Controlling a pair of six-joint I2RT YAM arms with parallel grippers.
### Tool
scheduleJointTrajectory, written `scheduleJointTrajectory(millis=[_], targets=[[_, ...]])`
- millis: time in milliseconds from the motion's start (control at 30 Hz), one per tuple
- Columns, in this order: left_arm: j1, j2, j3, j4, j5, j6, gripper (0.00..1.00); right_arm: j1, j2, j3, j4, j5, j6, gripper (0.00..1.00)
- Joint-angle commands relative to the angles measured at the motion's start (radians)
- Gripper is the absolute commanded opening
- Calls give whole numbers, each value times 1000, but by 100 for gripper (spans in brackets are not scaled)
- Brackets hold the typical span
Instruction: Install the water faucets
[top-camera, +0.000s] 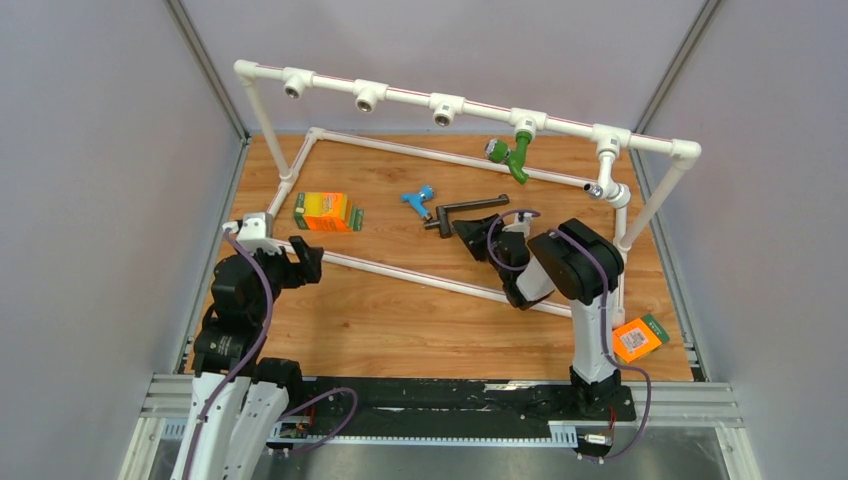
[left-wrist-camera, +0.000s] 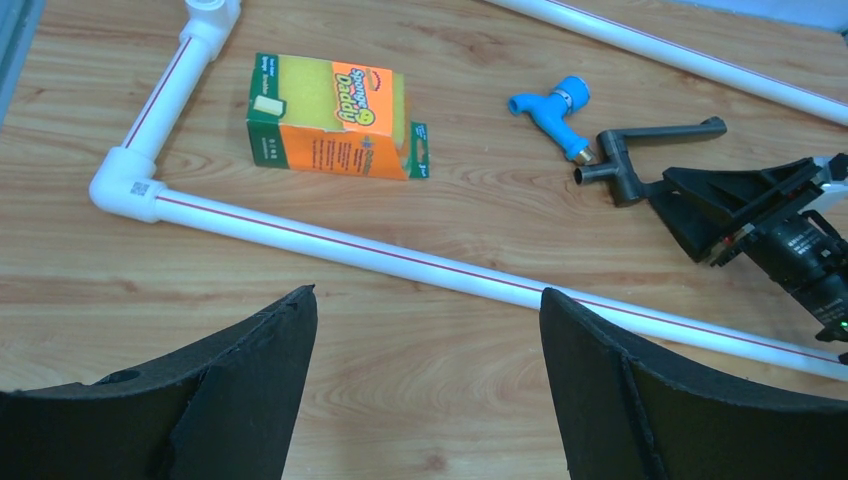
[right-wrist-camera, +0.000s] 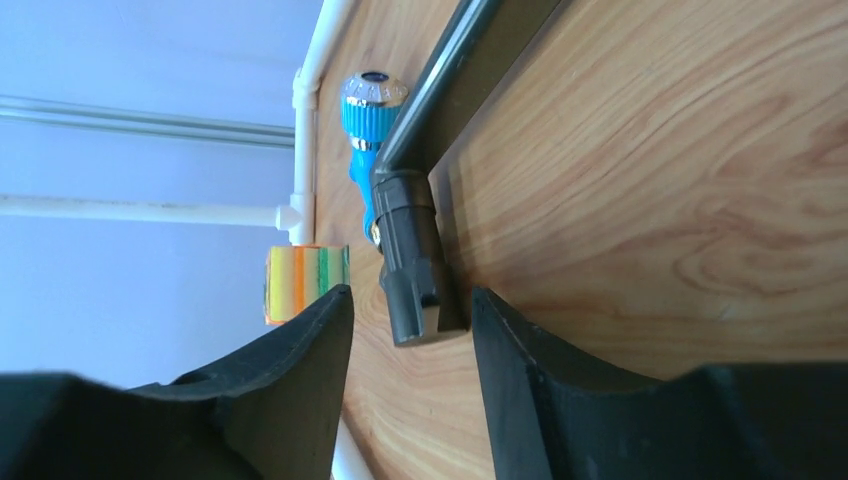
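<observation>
The dark-brown L-shaped faucet lies on the wooden table, with the small blue faucet just left of it. My right gripper is open, lying sideways, its fingertips on either side of the dark faucet's short end without touching it. The blue faucet lies beyond it. A green faucet hangs from a tee on the top pipe, and a white-chrome one sits at the right end. My left gripper is open and empty, above bare wood near the front pipe.
The white pipe frame runs round the table, with three bare tee sockets on its top bar. An orange sponge box lies at the left. Another orange box lies at the right front.
</observation>
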Motion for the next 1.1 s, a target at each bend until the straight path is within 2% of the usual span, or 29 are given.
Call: scheduleJointTrajectory(millis=[0,67,233,433,567,700,867,1067], targets=[[-10,19,-14,64,55,7,88,-27,89,27,45,-11,51,50],[-12,27,-25,86,103,1,88,-37,105,27,79,-16,60,41],[-12,51,-46,141,196,-76,86,-58,108,13,177,-45,81,1],[-19,67,-129,253,322,-261,84,-58,28,-96,350,-86,152,0],[-68,71,-151,337,336,-376,84,-52,-55,-182,430,-103,192,0],[-182,97,-195,487,295,-507,84,-18,-165,-268,473,-114,201,0],[-349,236,-228,638,195,-611,84,58,-323,-349,477,-105,201,0],[-447,363,-252,761,95,-694,84,140,-467,-375,446,-111,189,0]])
